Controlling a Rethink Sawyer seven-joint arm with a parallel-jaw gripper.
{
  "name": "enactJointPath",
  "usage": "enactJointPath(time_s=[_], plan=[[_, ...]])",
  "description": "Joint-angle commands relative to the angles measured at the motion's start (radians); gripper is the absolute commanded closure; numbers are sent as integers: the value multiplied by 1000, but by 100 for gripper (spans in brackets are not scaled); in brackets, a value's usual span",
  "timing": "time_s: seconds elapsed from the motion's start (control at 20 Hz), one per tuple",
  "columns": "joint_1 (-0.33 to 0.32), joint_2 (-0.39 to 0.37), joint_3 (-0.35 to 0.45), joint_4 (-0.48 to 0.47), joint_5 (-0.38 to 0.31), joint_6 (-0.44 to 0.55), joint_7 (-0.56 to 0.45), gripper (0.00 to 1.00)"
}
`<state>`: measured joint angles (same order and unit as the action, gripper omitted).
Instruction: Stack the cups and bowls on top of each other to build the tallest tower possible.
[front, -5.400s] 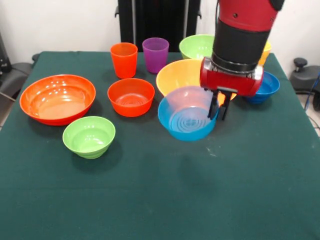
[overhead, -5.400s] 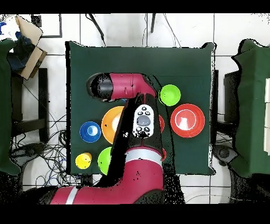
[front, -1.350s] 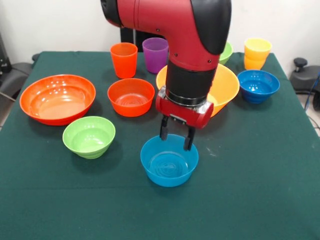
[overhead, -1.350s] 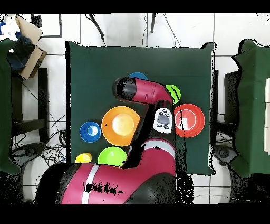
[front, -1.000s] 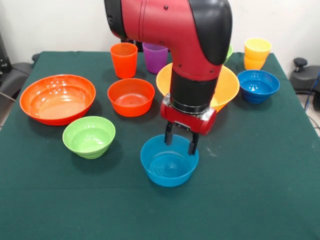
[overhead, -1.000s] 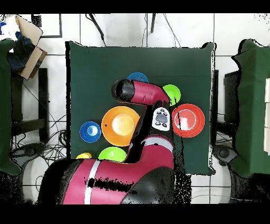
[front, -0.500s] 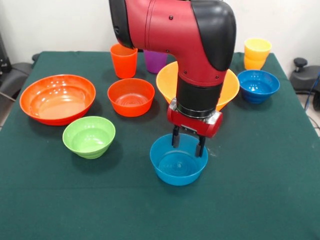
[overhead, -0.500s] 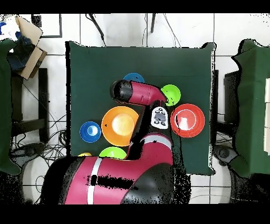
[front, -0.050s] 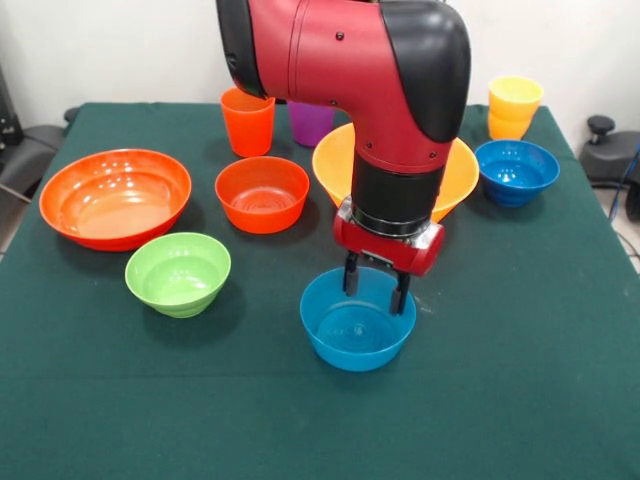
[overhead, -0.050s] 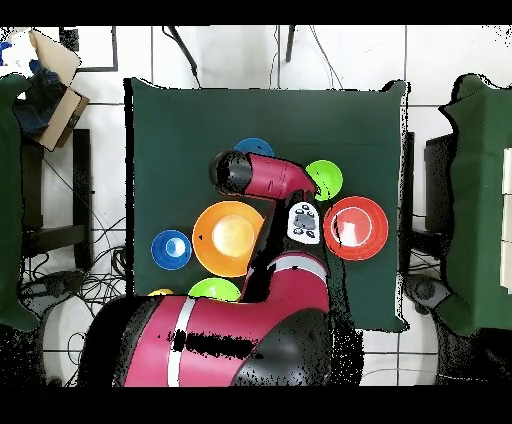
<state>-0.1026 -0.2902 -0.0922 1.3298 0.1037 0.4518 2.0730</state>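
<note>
One bench (front, -0.050s: 540, 400) covered in dark green cloth fills the front view, with a pale wall behind it; the overhead view shows a white tiled floor (overhead, -0.050s: 230, 60) around it, a cardboard box (overhead, -0.050s: 52, 60) at one corner and cables on the floor. Six bowls show in the front view: a large red-orange bowl (front, -0.050s: 115, 197), a medium red-orange bowl (front, -0.050s: 262, 193), a light green bowl (front, -0.050s: 178, 273), a big yellow-orange bowl (front, -0.050s: 455, 180) partly behind the arm, a dark blue bowl (front, -0.050s: 516, 172), and a light blue bowl (front, -0.050s: 357, 325) nearest the camera. Three cups stand at the far side: orange (front, -0.050s: 246, 122), purple (front, -0.050s: 310, 122) mostly hidden, yellow (front, -0.050s: 514, 107). A red and black arm's pincer (front, -0.050s: 376, 284) is wide open at the light blue bowl, holding nothing.
</note>
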Motion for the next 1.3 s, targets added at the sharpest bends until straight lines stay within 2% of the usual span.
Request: enactJointPath(time_s=[0.05, 0.4, 1.15, 1.3], plan=[[27, -36, 53, -25, -63, 120, -17, 0], [27, -74, 43, -45, -59, 197, -27, 0], [26, -81, 62, -28, -47, 215, -2, 0], [54, -98, 40, -25, -36, 248, 38, 0]])
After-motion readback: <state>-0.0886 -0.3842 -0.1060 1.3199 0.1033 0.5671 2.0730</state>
